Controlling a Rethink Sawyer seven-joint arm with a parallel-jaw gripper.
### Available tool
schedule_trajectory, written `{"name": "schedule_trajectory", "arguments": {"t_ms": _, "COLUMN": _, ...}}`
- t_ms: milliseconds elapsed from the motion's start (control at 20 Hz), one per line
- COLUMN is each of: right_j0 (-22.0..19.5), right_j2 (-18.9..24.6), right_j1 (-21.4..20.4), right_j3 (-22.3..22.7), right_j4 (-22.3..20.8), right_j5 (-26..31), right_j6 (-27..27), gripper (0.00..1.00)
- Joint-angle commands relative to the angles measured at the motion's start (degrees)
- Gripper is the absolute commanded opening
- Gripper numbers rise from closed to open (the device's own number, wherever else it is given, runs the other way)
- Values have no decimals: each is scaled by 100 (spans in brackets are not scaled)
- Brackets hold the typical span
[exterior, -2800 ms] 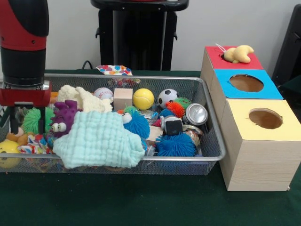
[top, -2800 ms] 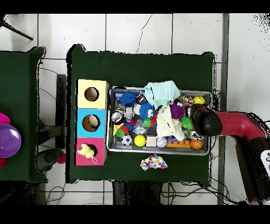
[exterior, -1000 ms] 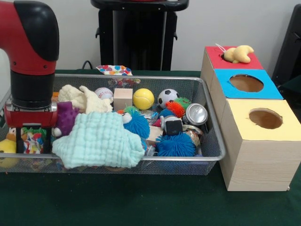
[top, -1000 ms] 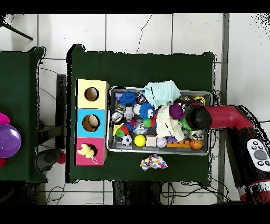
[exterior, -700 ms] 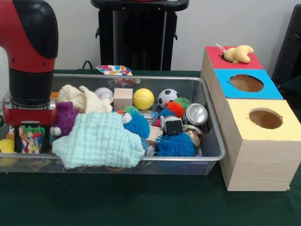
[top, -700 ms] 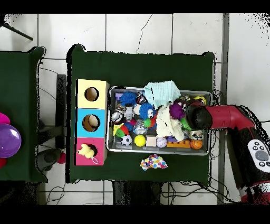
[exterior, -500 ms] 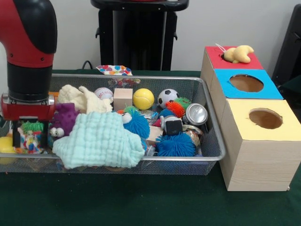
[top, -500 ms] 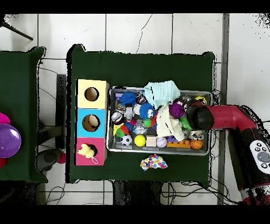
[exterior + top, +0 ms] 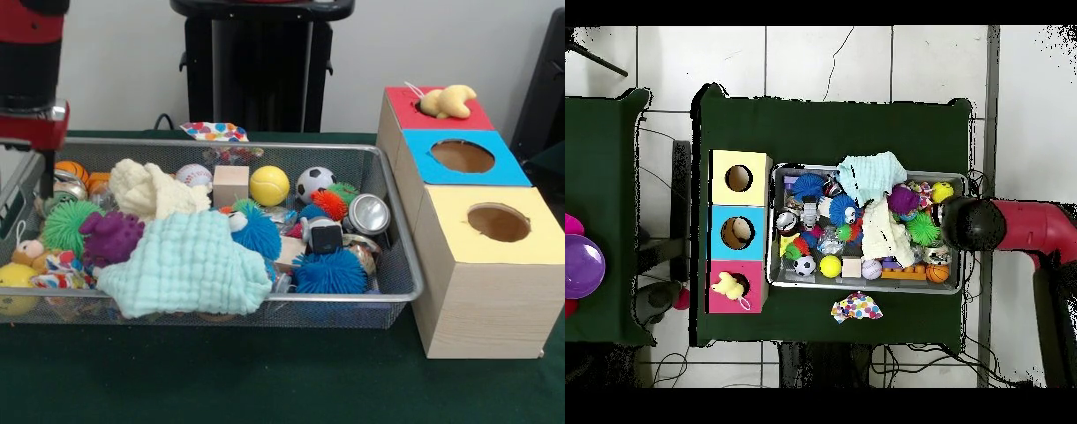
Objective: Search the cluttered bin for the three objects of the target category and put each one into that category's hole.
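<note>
Raised above the bin's (image 9: 291,299) left end in the front view, the gripper (image 9: 35,172) shows only a red body and one dark finger reaching down past the rim; whether it is spread or closed cannot be told, and nothing visible hangs from it. Below it inside the bin lie a green spiky ball (image 9: 69,225), a small orange plush with a loop (image 9: 29,254) and a purple puffer (image 9: 110,237). Right of those a mint cloth (image 9: 190,262) covers the bin's near middle, with a cream plush (image 9: 150,188) behind it. Further right sit blue spiky balls (image 9: 328,272) and a silver can (image 9: 368,214). Beside the bin's right end, a pale yellow plush (image 9: 448,101) rests over the red hole (image 9: 437,108).
</note>
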Motion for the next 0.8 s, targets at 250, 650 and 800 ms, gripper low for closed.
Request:
{"name": "schedule_trajectory", "arguments": {"t_ms": 250, "right_j0": -113, "right_j2": 420, "right_j1": -436, "right_j3": 472, "right_j4": 102, "right_j5": 562, "right_j6": -1846, "gripper": 100}}
{"name": "schedule_trajectory", "arguments": {"t_ms": 650, "right_j0": -177, "right_j2": 412, "right_j1": 222, "right_j3": 487, "right_j4": 57, "right_j5": -471, "right_j6": -865, "gripper": 100}}
{"name": "schedule_trajectory", "arguments": {"t_ms": 800, "right_j0": -362, "right_j2": 686, "right_j1": 247, "right_j3": 657, "right_j4": 560, "right_j5": -335, "right_j6": -891, "gripper": 100}}
